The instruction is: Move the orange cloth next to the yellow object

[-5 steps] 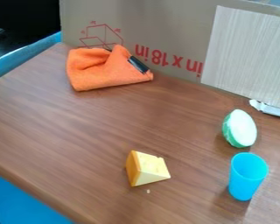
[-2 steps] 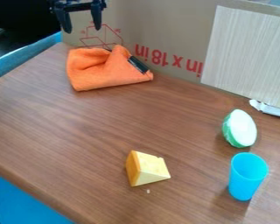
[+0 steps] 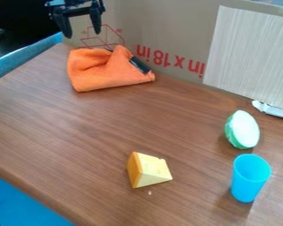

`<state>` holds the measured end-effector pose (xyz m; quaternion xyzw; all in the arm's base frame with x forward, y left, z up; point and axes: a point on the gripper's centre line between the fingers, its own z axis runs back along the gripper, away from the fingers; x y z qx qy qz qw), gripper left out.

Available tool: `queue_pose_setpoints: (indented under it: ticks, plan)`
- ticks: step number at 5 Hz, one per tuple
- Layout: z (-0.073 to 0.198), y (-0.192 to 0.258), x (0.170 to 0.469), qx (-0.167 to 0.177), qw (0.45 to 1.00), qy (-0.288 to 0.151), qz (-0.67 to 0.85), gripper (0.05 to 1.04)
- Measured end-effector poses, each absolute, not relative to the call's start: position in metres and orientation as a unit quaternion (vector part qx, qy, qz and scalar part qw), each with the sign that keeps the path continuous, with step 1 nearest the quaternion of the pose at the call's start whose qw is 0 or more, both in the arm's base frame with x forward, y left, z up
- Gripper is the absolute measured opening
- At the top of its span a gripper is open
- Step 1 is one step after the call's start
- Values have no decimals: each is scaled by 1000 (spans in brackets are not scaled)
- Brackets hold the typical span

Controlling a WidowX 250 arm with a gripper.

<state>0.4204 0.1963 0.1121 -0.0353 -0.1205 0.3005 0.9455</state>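
My black gripper (image 3: pixel 82 34) hangs at the top left, above the orange cloth and apart from it, open with nothing between its fingers. The orange cloth (image 3: pixel 102 73) lies folded and rumpled at the table's back left, by the cardboard, with a black strip on its right part. The yellow object (image 3: pixel 148 170), a cheese-like wedge with an orange side, rests on the wooden table in the lower middle, well apart from the cloth.
A blue cup (image 3: pixel 249 178) stands at the lower right, with a green and white rounded piece (image 3: pixel 242 129) just behind it. A cardboard wall (image 3: pixel 167 35) borders the back of the brown table (image 3: pixel 97 132), whose near edge runs along the lower left.
The gripper came into view at the top left after the earliest frame, then shifted slightly down and left. The cloth and the yellow wedge have kept their places.
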Motion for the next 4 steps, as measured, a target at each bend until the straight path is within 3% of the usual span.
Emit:
queue_pose_setpoints:
  ticks: [1, 2, 3, 4]
  plan:
    - [115, 200, 428, -34, 941, -133, 309, 1000]
    - [97, 206, 427, -14, 942, -138, 305, 1001]
    - [66, 206, 424, 0, 947, -115, 298, 1001]
    - [60, 205, 421, -2, 948, -107, 300, 1001]
